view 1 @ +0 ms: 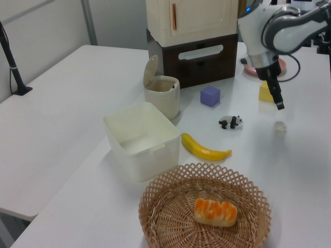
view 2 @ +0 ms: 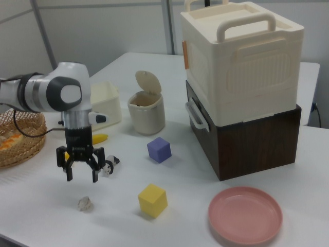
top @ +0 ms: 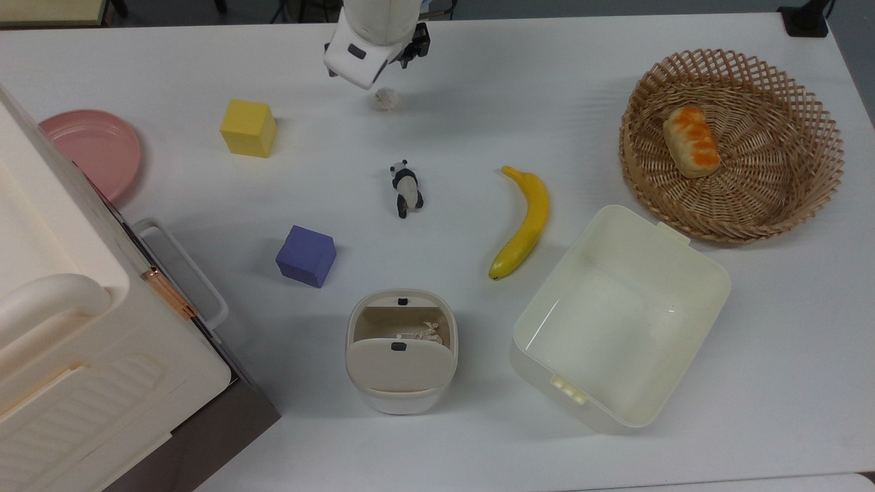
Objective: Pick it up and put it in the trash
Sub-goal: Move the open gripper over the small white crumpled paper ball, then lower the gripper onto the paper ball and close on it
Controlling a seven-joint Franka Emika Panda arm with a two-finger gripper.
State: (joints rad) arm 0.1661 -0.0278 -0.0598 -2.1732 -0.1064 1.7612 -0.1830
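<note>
- Your gripper (view 2: 80,174) hangs above the table (top: 478,116) with its two fingers spread apart and nothing between them; in the right view the dark fingertips point straight down, off the surface.
- The thing you are after, the small off-white wrinkly ball (top: 386,99), lies on the table surface near the top edge of the top view. In the top view the arm's white wrist sits at about 11 o'clock from it, overlapping its upper left edge.
- In the right view the ball (view 2: 85,204) sits below the gripper at roughly 6 o'clock, apart from the fingertips. In the left view the ball (view 1: 280,126) lies at 6 o'clock from the dark fingertip.
- The trash bin (top: 401,359) stands at the bottom centre of the top view, at 6 o'clock from the ball and well apart from it. Its flap lid is tilted up, and you can see some crumpled pale scraps inside.
- Between ball and bin stands the panda figurine (top: 406,188), on its legs.
- The yellow cube (top: 249,128) is at about 8 o'clock from the ball, and the purple cube (top: 306,255) at 7 o'clock, nearer the bin.
- The banana (top: 523,224) lies at 5 o'clock from the ball, just beside the large cream tub (top: 690,260), which stands at 3 o'clock from the bin.
- The wicker basket (top: 806,123), at 3 o'clock from the ball, holds an orange-topped bread roll (top: 692,141).
- The pink plate (top: 92,147) lies at the top view's left, near the cream storage box (view 2: 241,62) stacked on a dark brown drawer unit (view 2: 252,141).
</note>
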